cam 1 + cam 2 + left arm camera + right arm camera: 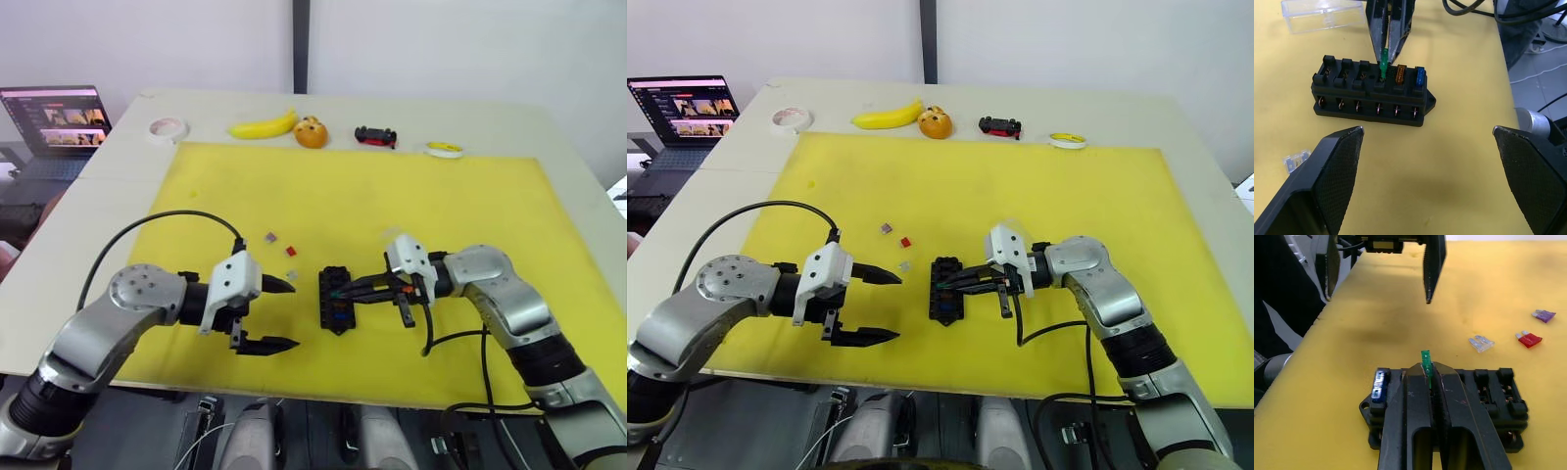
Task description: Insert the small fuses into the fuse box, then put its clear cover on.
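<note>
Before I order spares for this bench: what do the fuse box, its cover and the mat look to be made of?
Fuse box: matte black moulded plastic, by its crisp ribs, with metal clips glinting in the side openings.
Clear cover: transparent hard plastic; the yellow shows through and its edges catch light.
Yellow mat: probably foam or soft rubber, dull and glare-free, with a visible edge thickness.

- My left gripper (268, 313) hovers with fingers spread wide, arm bent at the elbow.
- My right gripper (340, 292) reaches inward, fingers pinched on a green fuse (1383, 62).
</note>
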Robot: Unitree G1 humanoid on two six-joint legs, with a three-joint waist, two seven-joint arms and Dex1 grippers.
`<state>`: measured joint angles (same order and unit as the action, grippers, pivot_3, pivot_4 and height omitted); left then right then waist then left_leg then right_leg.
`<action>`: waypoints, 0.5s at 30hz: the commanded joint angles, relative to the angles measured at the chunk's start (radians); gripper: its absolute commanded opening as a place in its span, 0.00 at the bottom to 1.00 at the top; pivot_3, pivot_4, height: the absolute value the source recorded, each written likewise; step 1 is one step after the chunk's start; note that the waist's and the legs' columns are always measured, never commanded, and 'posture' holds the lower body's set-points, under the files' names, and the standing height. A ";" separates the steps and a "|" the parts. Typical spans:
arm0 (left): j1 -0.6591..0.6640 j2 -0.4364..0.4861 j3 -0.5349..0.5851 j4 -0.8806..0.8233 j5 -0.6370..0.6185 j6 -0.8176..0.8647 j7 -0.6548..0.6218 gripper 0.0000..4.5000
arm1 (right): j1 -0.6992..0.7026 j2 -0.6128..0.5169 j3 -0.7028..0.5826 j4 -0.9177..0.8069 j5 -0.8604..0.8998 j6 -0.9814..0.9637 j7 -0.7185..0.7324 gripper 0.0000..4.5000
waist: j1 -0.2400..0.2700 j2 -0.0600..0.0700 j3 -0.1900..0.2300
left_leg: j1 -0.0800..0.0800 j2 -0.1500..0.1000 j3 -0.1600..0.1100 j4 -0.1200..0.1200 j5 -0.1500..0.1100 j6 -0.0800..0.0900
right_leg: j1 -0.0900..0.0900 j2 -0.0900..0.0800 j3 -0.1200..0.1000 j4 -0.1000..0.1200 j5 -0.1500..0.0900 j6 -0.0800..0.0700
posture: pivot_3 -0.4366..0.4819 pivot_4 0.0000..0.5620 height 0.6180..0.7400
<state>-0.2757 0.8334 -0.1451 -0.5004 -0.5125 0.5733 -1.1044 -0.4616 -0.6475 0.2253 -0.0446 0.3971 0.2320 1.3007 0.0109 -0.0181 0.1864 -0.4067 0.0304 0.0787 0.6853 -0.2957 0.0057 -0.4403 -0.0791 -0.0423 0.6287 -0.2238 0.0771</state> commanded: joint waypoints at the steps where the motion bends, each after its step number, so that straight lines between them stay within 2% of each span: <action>1: 0.002 -0.003 0.006 -0.032 -0.001 -0.020 0.000 0.99 | -0.012 0.014 -0.023 -0.006 0.007 -0.004 -0.004 0.00 | 0.000 0.000 0.000 | 0.000 0.000 0.000 0.000 0.000 0.000 | 0.000 0.000 0.000 0.000 0.000 0.000 | 0.48 0.27 0.98; 15: 0.006 -0.005 0.005 -0.030 0.006 -0.026 0.005 0.99 | 0.025 0.015 -0.005 -0.019 -0.006 0.009 -0.002 0.00 | 0.000 0.000 0.000 | 0.000 0.000 0.000 0.000 0.000 0.000 | 0.000 0.000 0.000 0.001 0.000 0.000 | 0.48 0.27 0.98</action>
<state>-0.2702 0.8269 -0.1451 -0.5007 -0.5094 0.5619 -1.1018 -0.4421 -0.6407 0.2249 -0.0364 0.3935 0.2474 1.2982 0.0110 -0.0181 0.1863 -0.4066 0.0303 0.0787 0.6855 -0.2956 0.0054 -0.4402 -0.0791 -0.0424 0.6294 -0.2238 0.0772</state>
